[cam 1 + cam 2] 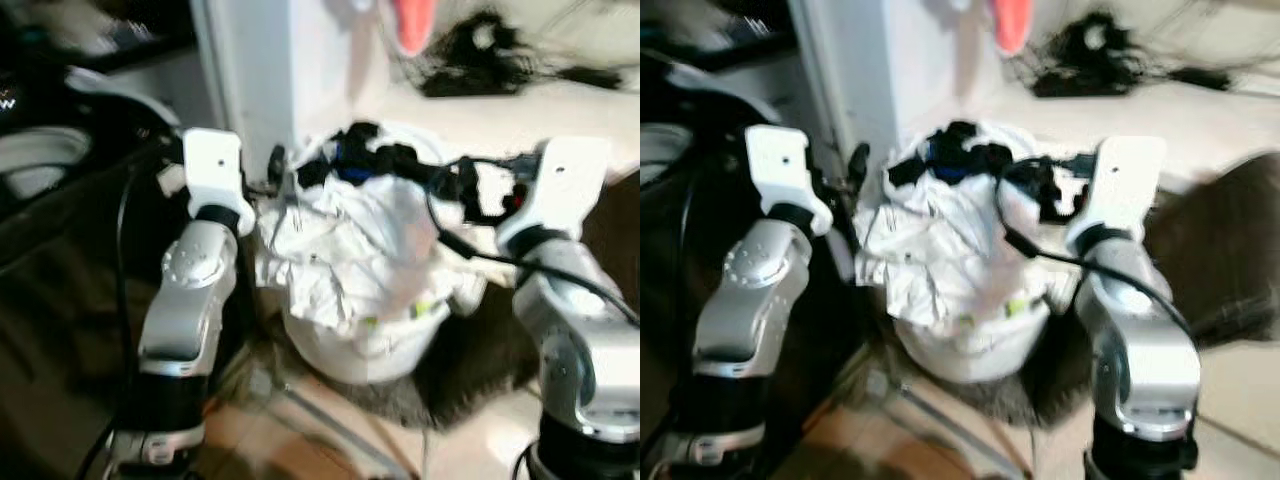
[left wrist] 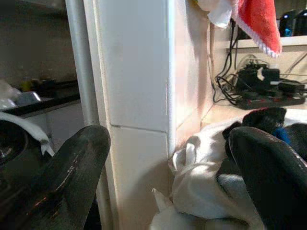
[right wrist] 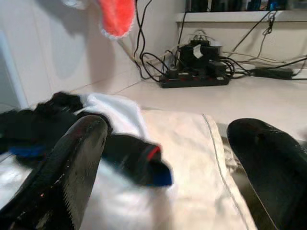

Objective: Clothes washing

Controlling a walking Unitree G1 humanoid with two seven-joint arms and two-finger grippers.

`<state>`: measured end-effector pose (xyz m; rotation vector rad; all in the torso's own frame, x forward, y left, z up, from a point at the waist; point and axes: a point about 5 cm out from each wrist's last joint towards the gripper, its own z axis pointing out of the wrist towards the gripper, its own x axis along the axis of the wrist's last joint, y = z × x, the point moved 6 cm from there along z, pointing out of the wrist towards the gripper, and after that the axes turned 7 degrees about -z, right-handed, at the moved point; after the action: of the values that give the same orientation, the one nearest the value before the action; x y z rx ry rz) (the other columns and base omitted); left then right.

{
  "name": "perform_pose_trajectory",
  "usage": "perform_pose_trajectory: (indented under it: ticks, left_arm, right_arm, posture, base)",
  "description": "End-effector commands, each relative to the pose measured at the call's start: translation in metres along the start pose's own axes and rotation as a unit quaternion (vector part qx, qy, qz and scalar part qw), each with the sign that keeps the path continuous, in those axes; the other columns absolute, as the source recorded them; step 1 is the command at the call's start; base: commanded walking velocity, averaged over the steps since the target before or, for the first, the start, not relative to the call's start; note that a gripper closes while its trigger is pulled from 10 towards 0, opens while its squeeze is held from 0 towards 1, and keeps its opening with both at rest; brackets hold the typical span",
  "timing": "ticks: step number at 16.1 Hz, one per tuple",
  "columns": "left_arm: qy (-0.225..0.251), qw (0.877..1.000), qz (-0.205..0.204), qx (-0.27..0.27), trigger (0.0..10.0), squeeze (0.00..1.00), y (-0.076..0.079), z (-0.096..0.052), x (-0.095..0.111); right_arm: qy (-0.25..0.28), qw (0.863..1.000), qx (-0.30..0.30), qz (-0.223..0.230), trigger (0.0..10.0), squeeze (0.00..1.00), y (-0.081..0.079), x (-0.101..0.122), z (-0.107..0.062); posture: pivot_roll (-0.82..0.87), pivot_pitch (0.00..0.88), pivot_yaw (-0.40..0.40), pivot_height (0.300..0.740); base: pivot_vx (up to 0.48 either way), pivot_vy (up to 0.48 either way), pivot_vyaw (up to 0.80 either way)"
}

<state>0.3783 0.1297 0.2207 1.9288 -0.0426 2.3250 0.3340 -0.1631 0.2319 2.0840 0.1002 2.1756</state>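
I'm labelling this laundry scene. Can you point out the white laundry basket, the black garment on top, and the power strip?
white laundry basket (image 1: 360, 355), left eye view, front wall.
black garment (image 1: 385, 160), left eye view, its middle.
power strip (image 3: 194, 80), right wrist view, its top.

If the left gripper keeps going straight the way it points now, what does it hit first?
Probably the white tiled wall corner, dead ahead between the open left gripper's fingers; the heaped white laundry sits just beside that line. Depth is unclear.

Head stereo pair looking down on laundry basket, wrist cameras close beside it
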Motion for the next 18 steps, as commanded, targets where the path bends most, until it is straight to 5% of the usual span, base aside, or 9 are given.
perform_pose_trajectory:
  ticks: [1,10,12,15,18]
  left_arm:
    - [0.002,1.000,0.006,0.008,10.0,0.00,-0.003,0.000,0.001]
    - [-0.007,1.000,0.019,0.019,10.0,0.00,-0.009,0.001,-0.002]
    - [0.016,0.998,0.061,0.007,10.0,0.00,-0.005,-0.002,0.006]
    - [-0.001,0.999,0.019,0.028,10.0,0.00,-0.012,-0.005,-0.003]
    - [0.013,0.999,0.030,0.041,10.0,0.00,-0.017,-0.001,0.006]
  right_arm:
    - [0.003,1.000,0.004,0.001,10.0,0.00,-0.002,0.004,0.002]
    - [-0.004,0.999,0.024,-0.038,10.0,0.00,-0.013,-0.004,0.003]
    - [0.000,0.998,0.021,-0.052,10.0,0.00,-0.013,-0.004,0.003]
    - [-0.002,0.999,0.016,-0.046,10.0,0.00,-0.011,-0.006,0.003]
    - [0.005,0.999,0.012,-0.038,10.0,0.00,-0.009,-0.004,0.003]
  posture:
    - [-0.03,0.000,0.007,0.740]
    - [-0.03,0.000,0.011,0.740]
    - [-0.03,0.000,0.014,0.740]
    - [-0.03,0.000,0.015,0.740]
    - [-0.02,0.000,0.018,0.740]
  base:
    - [0.000,0.368,-0.47]
    - [0.000,0.370,-0.10]
    - [0.000,-0.240,0.00]
    - [0.000,-0.160,0.00]
    - [0.000,0.000,0.00]
